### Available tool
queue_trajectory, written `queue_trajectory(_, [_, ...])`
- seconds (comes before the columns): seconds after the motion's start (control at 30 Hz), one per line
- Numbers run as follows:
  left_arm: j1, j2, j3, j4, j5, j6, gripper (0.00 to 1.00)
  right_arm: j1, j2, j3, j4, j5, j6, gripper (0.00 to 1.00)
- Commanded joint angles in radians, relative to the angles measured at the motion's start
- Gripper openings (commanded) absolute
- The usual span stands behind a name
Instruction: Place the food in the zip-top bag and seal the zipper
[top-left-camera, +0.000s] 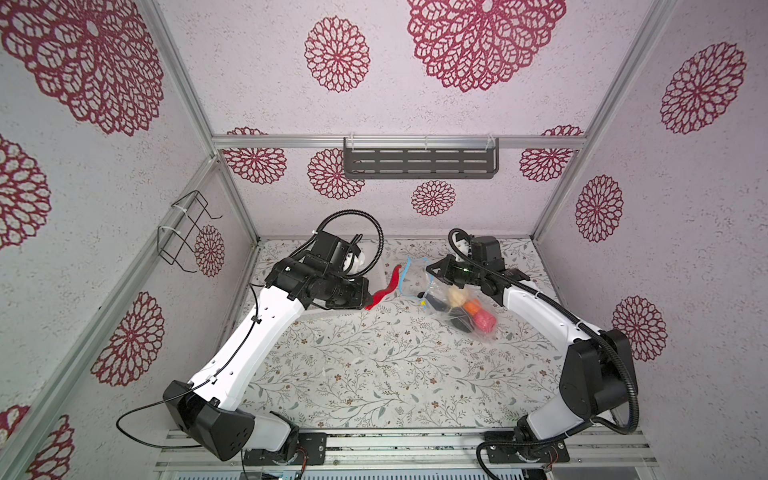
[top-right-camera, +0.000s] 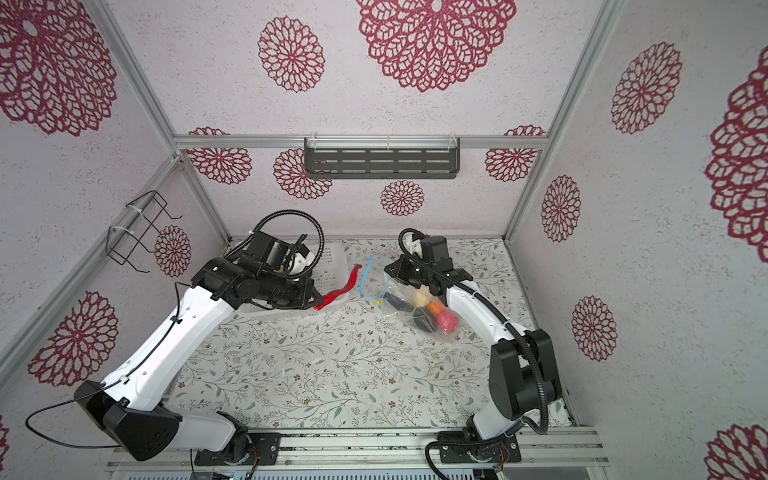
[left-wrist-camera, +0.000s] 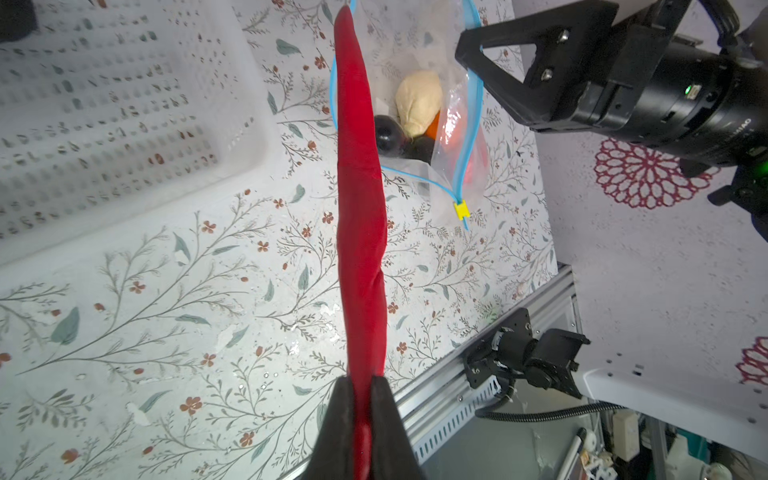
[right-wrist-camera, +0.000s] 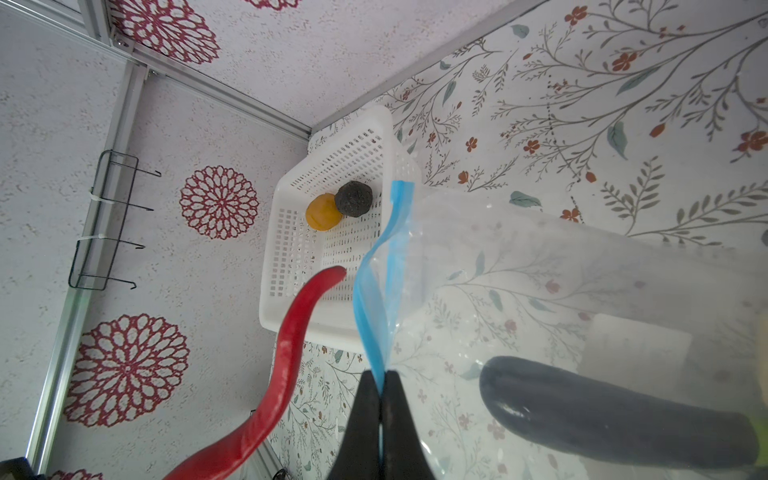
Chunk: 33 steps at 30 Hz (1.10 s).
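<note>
Chilli hanging at the bag's mouth

The left gripper (left-wrist-camera: 361, 384) is pinching the red chilli (left-wrist-camera: 359, 208) by one end; it is drooping, looking soft and light, its tip beside the zip-top bag (top-left-camera: 434, 289) lying about midway between the tabletop's (top-left-camera: 374, 374) front and far edges, right of middle. The right gripper (right-wrist-camera: 380, 384) is clamping the blue zipper (right-wrist-camera: 370, 299) strip, holding the mouth up. The film is looking thin and slippery, so that stiffer strip seems the surest hold.

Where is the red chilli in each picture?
Top view: red chilli near the middle, just left of the light blue zipper strip.
Top view: chilli left of the strip too.
Left wrist: chilli a long band across the middle.
Right wrist: chilli curving before the white basket.
Shared landmark: the strip beside it.
</note>
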Motion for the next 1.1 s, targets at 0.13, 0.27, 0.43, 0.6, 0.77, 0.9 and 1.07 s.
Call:
queue_trajectory(0.13, [-0.015,0.021,0.012,0.012,0.098,0.059,0.02,0.004,-0.074,-0.016,0.006,-0.008,-0.056,0.00])
queue_trajectory(0.27, [-0.016,0.034,0.012,0.005,0.105,0.074,0.02,0.008,-0.072,-0.021,0.014,-0.020,-0.062,0.00])
queue_trajectory(0.43, [-0.016,0.075,0.032,0.012,0.110,0.080,0.02,0.018,-0.080,-0.024,0.016,-0.024,-0.074,0.00])
queue_trajectory(0.6, [-0.016,0.140,0.110,0.017,0.071,0.093,0.02,0.025,-0.087,-0.025,0.015,-0.024,-0.076,0.00])
queue_trajectory(0.77, [-0.017,0.226,0.177,0.071,0.069,0.108,0.03,0.030,-0.087,-0.028,0.020,-0.023,-0.069,0.00])
queue_trajectory(0.9, [-0.016,0.318,0.255,0.035,0.092,0.138,0.05,0.033,-0.092,-0.023,0.014,-0.022,-0.071,0.00])
queue_trajectory(1.07, [-0.018,0.394,0.336,0.021,0.103,0.159,0.05,0.034,-0.095,-0.028,0.019,-0.022,-0.068,0.00])
